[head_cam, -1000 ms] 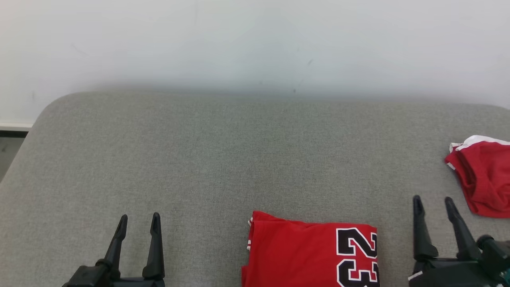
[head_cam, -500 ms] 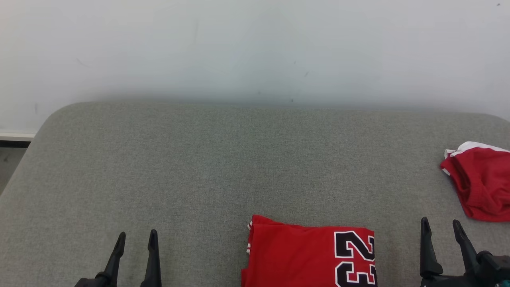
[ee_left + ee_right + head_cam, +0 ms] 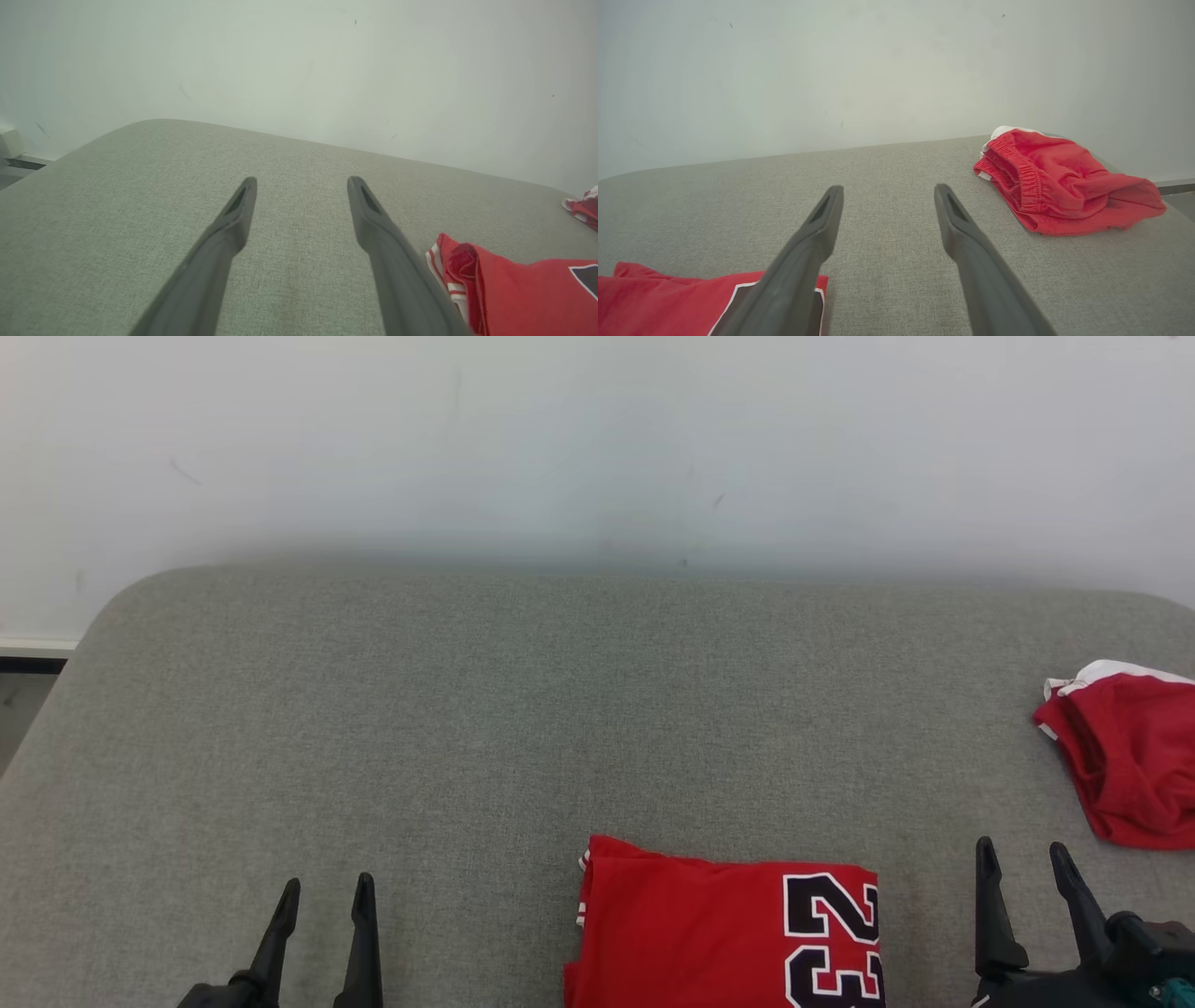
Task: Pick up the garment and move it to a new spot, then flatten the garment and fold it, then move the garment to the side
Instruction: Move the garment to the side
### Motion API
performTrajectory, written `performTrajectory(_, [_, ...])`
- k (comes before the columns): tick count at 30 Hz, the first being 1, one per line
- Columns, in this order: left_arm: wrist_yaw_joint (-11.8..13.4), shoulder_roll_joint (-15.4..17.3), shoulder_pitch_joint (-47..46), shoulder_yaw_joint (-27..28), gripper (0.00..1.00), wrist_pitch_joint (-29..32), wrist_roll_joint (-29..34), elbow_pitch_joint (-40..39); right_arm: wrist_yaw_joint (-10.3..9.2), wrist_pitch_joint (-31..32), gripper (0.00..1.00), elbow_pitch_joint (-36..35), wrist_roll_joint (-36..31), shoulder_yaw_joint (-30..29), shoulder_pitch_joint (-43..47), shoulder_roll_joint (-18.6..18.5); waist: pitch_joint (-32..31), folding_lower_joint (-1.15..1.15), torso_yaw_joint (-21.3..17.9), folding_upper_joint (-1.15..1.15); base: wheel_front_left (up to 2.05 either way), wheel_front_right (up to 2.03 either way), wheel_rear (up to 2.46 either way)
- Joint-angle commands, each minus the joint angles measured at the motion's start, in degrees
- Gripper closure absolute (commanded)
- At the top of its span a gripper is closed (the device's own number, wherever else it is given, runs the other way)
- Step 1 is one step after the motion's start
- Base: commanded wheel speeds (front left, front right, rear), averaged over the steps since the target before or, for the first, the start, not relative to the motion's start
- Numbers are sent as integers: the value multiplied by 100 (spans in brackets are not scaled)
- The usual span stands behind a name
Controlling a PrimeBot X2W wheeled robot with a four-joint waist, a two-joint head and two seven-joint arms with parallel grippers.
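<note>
Folded red garment, numerals 23 showing — left pincer, right pincer spread, empty.

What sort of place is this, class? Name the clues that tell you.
Probably an indoor garment-folding setup: a grey fabric-covered surface against a plain white wall, with a folded red jersey and crumpled red shorts on it.

red clothes: 2, one folded garment, one crumpled pair of red shorts | dark numerals on the garment: 2 digits | grippers: 2, left gripper and right gripper | dark fingers: 4, two per gripper | grey padded surface: 1 | pale wall: 1
</note>
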Motion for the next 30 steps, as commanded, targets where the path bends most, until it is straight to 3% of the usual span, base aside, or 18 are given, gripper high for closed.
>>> performTrajectory(1, [-5, 16, -75, -10, 0, -19, -49, 25, -11, 26, 0, -41, 61, 24, -18, 3, 16, 0, -3, 0, 0, 0, 0])
performTrajectory(12, [-6, 41, -63, -29, 0, -19, -61, 1, -11, 486, 0, -229, 78, 202, 64, 3, 46, 0, -12, 0, 0, 0, 0])
performTrajectory(15, [-6, 43, -30, -37, 0, -19, -54, -1, -11, 1256, 0, -327, 235, 395, 163, 2, 31, 0, -18, 0, 0, 0, 0])
performTrajectory(23, [-6, 29, 17, -90, 0, -19, -94, 3, -11, 4016, 0, -1094, 638, 368, 681, 0, 15, 0, 5, 0, 0, 0, 0])
performTrajectory(30, [-6, 11, -84, -117, 0, -19, -76, -33, -11, 4812, 0, -1289, 527, 396, 494, 2, 150, 0, 53, 0, 0, 0, 0])
